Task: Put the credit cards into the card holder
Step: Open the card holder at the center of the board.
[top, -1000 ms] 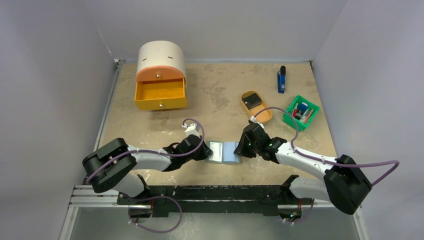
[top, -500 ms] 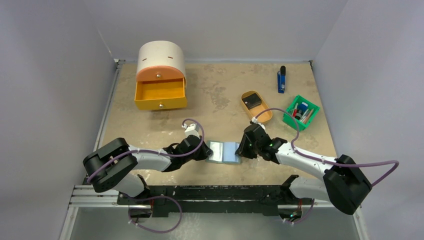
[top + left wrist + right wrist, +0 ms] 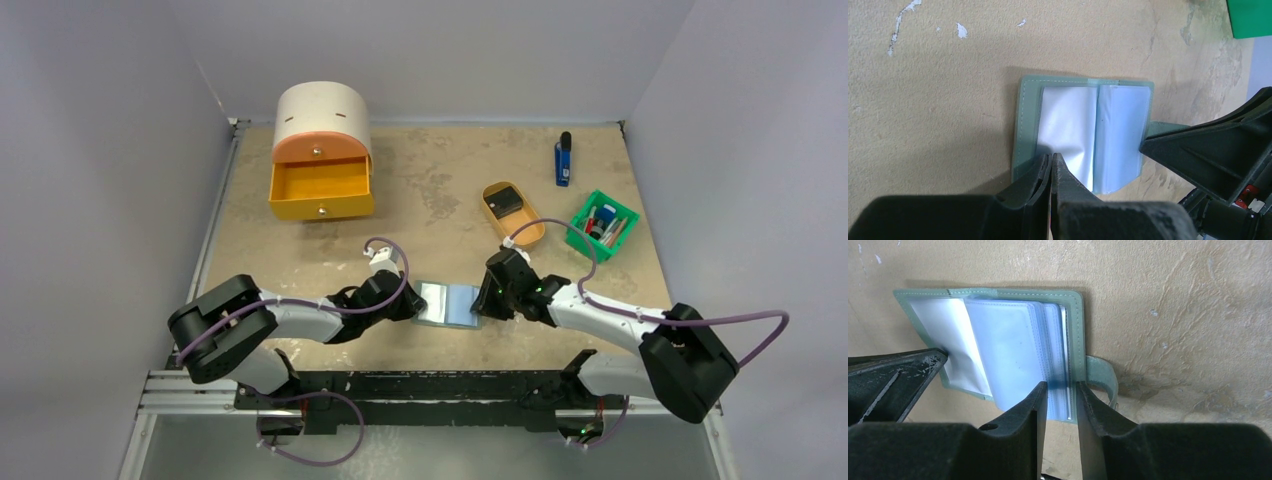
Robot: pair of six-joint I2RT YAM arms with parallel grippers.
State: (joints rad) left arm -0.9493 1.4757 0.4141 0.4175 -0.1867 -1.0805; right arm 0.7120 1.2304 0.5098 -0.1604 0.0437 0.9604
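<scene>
The grey-green card holder [image 3: 447,303] lies open and flat on the table between my two grippers, its pale blue-grey pockets facing up [image 3: 1083,115] [image 3: 1008,340]. My left gripper [image 3: 412,303] is shut, and its tips [image 3: 1052,156] rest on the holder's left page. My right gripper [image 3: 481,300] is narrowly open. Its tips [image 3: 1062,386] sit over the near edge of the right-hand pocket stack, beside the snap tab [image 3: 1100,375]. A flat black credit card [image 3: 508,201] lies in the tan oval tray [image 3: 528,235] behind the right gripper.
A cream and orange drawer box [image 3: 320,165] with its yellow drawer pulled open stands at the back left. A blue-and-black stick [image 3: 564,158] lies at the back right. A green bin [image 3: 600,224] with small items sits right of the tray.
My right gripper has hardly moved. The left arm and the holder have not moved.
</scene>
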